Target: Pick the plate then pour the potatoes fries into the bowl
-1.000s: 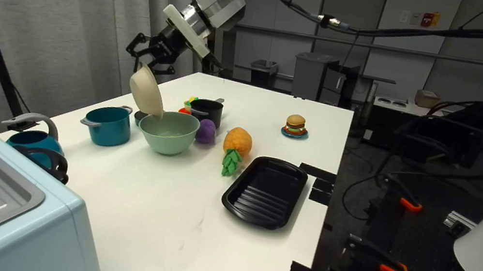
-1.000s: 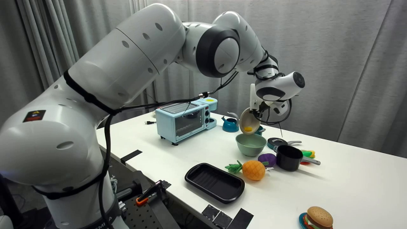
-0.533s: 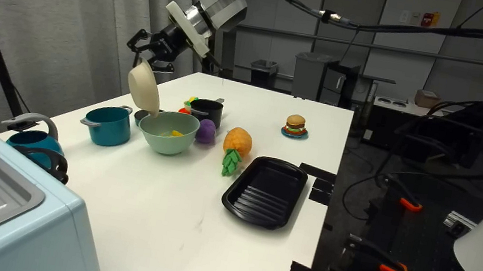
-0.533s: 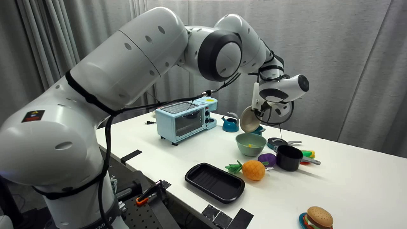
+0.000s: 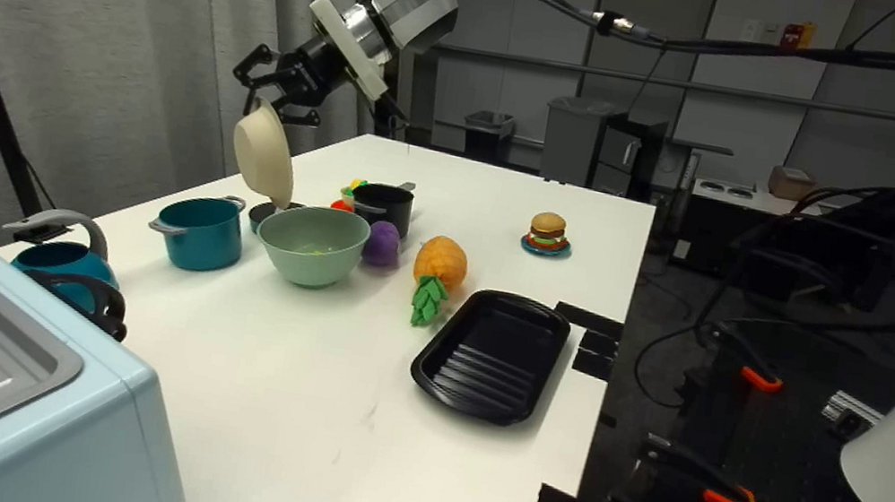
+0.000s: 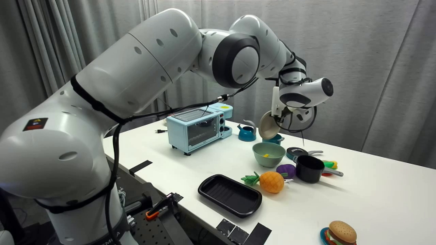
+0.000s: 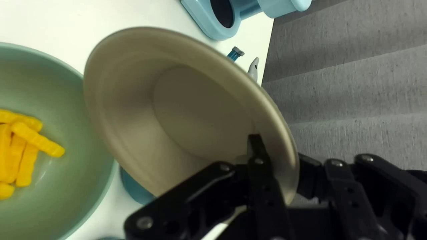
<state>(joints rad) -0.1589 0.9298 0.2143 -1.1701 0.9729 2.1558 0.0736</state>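
Plate (image 7: 186,106), wrist-view centre, tilted, bare inside; gripper (image 7: 283,151), lower right, clamped on plate rim; fries (image 7: 28,156) in bowl (image 7: 86,160), left; pour apparently done; next, presumably, levelling.

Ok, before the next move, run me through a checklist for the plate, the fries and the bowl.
1. Plate gripped: ok, the pincer is shut on its rim.
2. Fries in the bowl: ok, a heap shows there.
3. Every fry accounted for: cannot tell, the wrist view cuts the bowl off.
4. Plate free of fries: ok where visible, the pincer hides part.
5. Bowl upright on the table: ok.
6. Plate level for setting down: not ok, steeply tilted.
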